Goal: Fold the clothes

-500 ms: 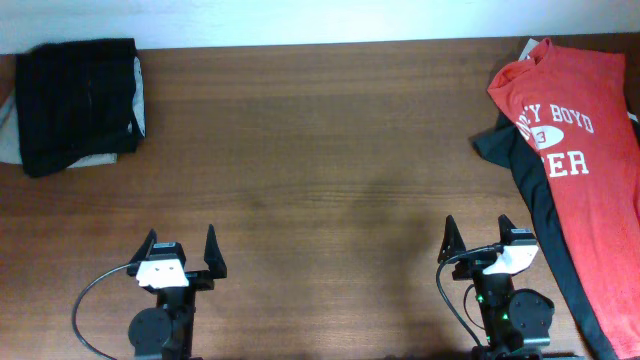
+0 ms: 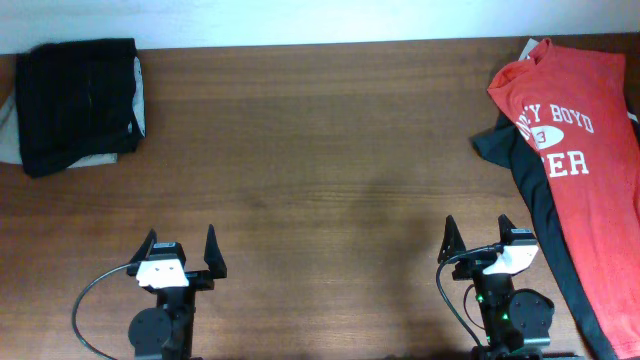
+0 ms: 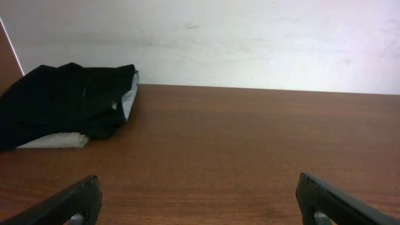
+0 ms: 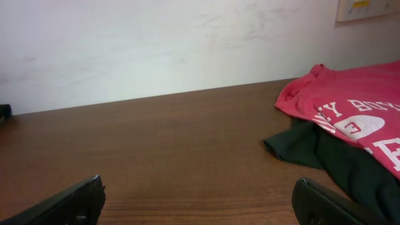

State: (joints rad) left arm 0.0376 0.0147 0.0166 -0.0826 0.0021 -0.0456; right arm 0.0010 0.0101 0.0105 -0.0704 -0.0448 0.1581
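Observation:
The red-orange T-shirt (image 2: 583, 140) with white lettering lies face up at the table's far right, over a dark garment (image 2: 535, 190) whose edge sticks out on its left. It also shows in the right wrist view (image 4: 356, 112), ahead and to the right. My right gripper (image 2: 478, 242) is open and empty near the front edge, left of the shirt's lower part. My left gripper (image 2: 181, 248) is open and empty at the front left, far from the shirt.
A folded pile of black clothes (image 2: 78, 100) on a pale garment (image 2: 8, 130) sits at the back left corner, also in the left wrist view (image 3: 65, 103). A white wall runs behind the brown wooden table (image 2: 320, 170).

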